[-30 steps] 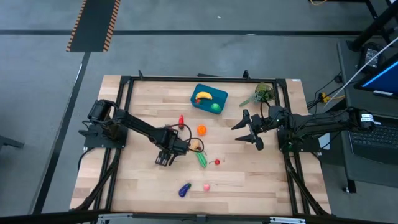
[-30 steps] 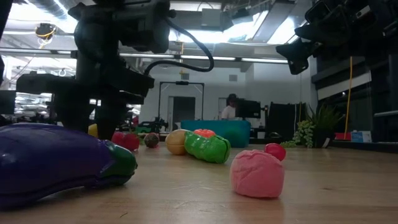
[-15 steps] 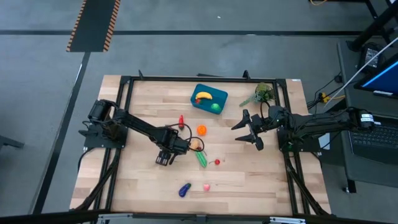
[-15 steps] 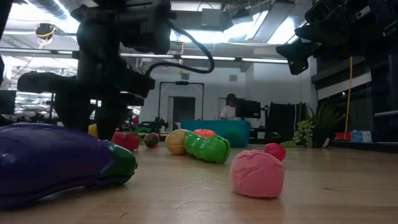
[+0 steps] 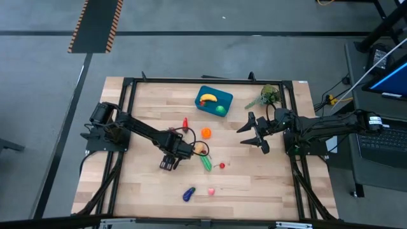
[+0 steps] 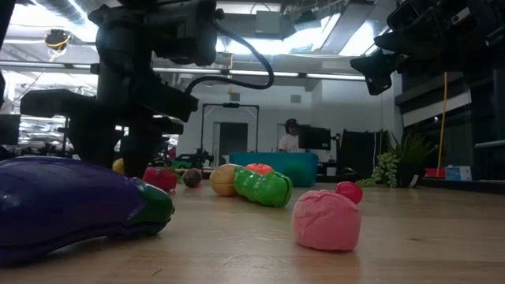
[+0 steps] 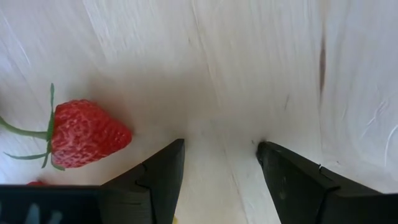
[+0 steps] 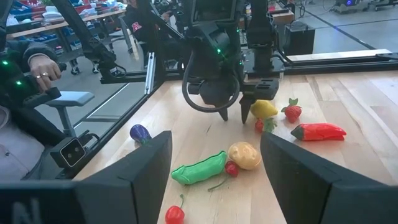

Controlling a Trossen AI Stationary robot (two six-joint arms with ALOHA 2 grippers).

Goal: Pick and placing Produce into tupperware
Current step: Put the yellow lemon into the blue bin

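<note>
Left fingers (image 7: 161, 180): spread apart, tips down on bare wood of the desk (image 5: 146, 191), nothing between them.
Left gripper (image 5: 166, 164): low over the middle-left of the desk, just beside a small group of produce; in the right wrist view it stands right by a yellow lemon (image 8: 264, 109).
Strawberry (image 7: 87, 134): red, with a green stem, lying close beside one left finger, not touching it.
Right fingers (image 8: 308, 180): spread apart, grasping nothing.
Right gripper (image 5: 253, 135): raised above the right side of the desk, apart from all the produce.
Produce near the left gripper: a tan potato (image 5: 200, 147), a green pea pod (image 5: 206, 162) and a cherry (image 5: 222, 165) lie close together; an orange fruit (image 5: 206, 133) and a red pepper (image 5: 186, 122) lie nearer the tub.
Produce at the front edge: a purple eggplant (image 5: 188, 194) and a pink piece (image 5: 210, 190) lie side by side, well apart from the rest.
Tupperware (image 5: 226, 99): teal-blue tub at the far middle of the desk, upright; a yellow banana (image 5: 207, 98) and a green round piece (image 5: 220, 109) lie inside it.
Plant sprig (image 5: 267, 96): leafy green, at the far right corner, beside the tub but apart from it.
Room behind: a person (image 6: 290, 136) shows far behind the desk.
</note>
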